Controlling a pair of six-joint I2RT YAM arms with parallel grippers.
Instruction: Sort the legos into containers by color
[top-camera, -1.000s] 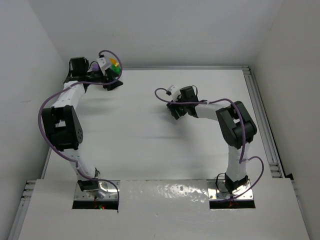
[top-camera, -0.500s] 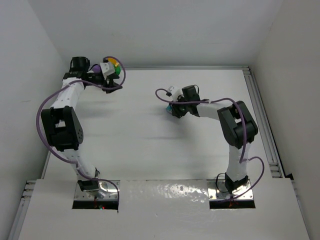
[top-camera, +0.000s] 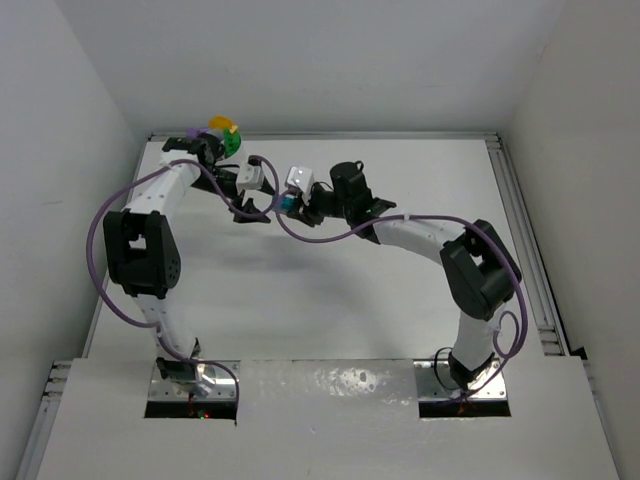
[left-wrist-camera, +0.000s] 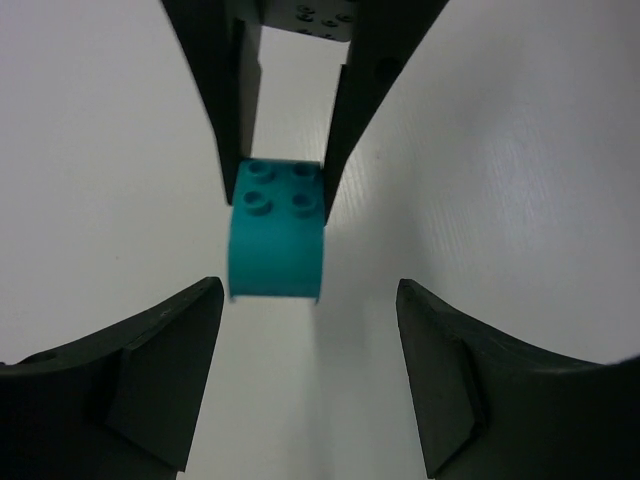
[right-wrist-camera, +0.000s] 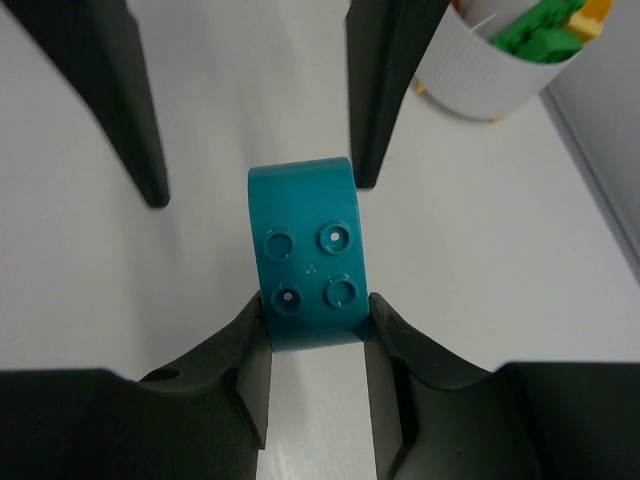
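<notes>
Our right end effector (right-wrist-camera: 315, 325) pinches the teal lego (right-wrist-camera: 305, 250) near the far-left bowl (right-wrist-camera: 470, 80). Our left end effector (left-wrist-camera: 308, 295) is spread around its free end; we should squeeze gently, then release.

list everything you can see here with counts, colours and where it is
teal brick: 1, teal, far half of the table, left of centre, between the two grippers
bowl: 1, white, far left corner of the table
green bricks: count unclear, green, in the bowl
yellow-orange bricks: count unclear, yellow-orange, in the bowl
table: 1, white
cables: purple, one along each arm
left gripper: 1, black, open, facing the teal brick
right gripper: 1, black, shut on the teal brick
</notes>
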